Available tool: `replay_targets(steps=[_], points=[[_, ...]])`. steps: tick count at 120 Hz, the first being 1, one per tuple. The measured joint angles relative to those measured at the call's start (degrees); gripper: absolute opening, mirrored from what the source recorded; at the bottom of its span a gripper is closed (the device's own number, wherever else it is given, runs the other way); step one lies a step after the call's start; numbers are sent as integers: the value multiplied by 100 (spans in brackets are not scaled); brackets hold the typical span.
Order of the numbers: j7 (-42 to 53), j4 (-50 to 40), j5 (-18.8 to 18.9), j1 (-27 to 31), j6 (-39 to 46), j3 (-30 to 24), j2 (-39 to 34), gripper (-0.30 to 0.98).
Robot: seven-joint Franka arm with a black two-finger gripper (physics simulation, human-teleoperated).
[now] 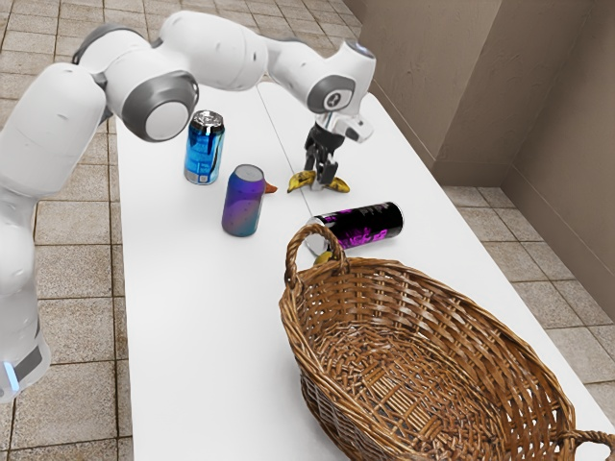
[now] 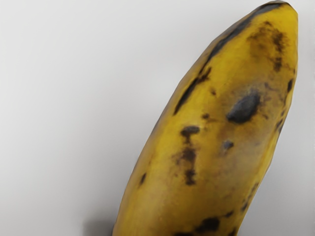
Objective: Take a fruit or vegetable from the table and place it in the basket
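In the exterior view my gripper (image 1: 321, 175) is down at a spotted yellow banana (image 1: 338, 183) lying on the table, and hides its middle; both ends show beside the hand. The wrist view has the banana (image 2: 211, 132) large and close beneath the hand, its surface marked with dark patches. A brown woven basket (image 1: 432, 288) stands at the table's near end. Behind the purple can an orange pointed thing (image 1: 270, 189) pokes out. A small yellow thing (image 1: 324, 257) is mostly hidden behind the basket's handle.
Between banana and basket a black and magenta can (image 1: 370, 227) lies on its side. Upright on the white table (image 1: 192, 317) are a purple-blue can (image 1: 244, 202) and a blue can (image 1: 204, 149). The basket's looped handle (image 1: 294, 252) rises near the lying can.
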Motion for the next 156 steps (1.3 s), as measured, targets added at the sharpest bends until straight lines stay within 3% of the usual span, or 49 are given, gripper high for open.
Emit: replay_targets(steps=[23,50,86,101,118,156], points=[[-3,13,2,-14,-7,-4,-5,20],[-5,35,55,-104,-47,13,-170,17],[93,619,208,-217,-884,1,-1979,17],[160,660,232,-812,-1300,-14,-2530,17],[183,664,324,-1885,-1616,-104,-2621,16],[-15,661,680,-3223,-1846,-1895,-2356,16]])
